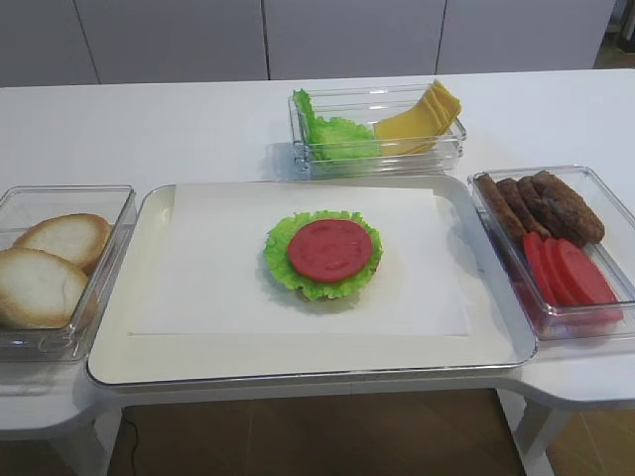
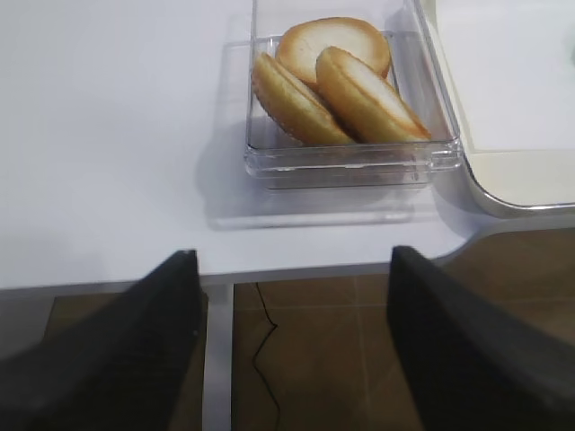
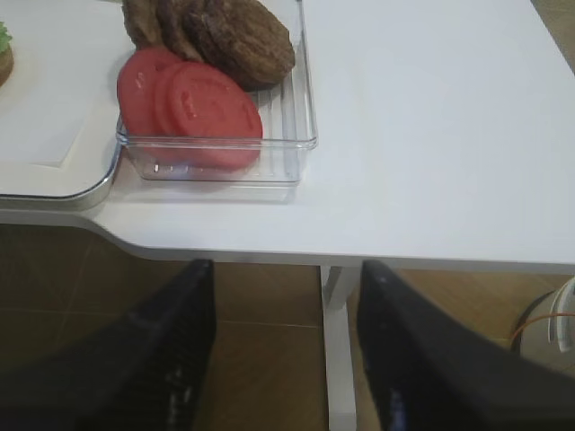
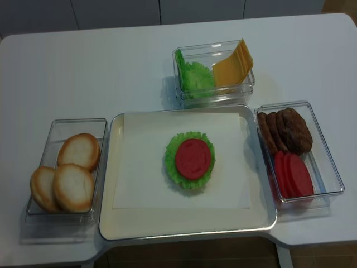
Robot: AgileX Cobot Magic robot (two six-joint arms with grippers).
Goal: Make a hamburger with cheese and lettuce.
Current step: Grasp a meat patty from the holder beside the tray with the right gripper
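- White table (image 1: 149,129) is carrying a tray (image 1: 119,337); the hamburger (image 1: 322,253) is sitting central (lettuce, tomato only).
- Both grippers, right gripper (image 3: 283,350) and left gripper (image 2: 292,337), are hanging partly open, empty, beside the tray.
- Risk: nudging the loose stack could be sliding its tomato off.

A frilly green-rimmed hamburger (image 1: 322,254) carries a red disc; pale yellow-orange cheese (image 1: 422,116) sits beside bright green lettuce (image 1: 330,132).

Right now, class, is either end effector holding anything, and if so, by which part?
Nothing is held: the left end effector and right end effector are open, off the table's near edge.
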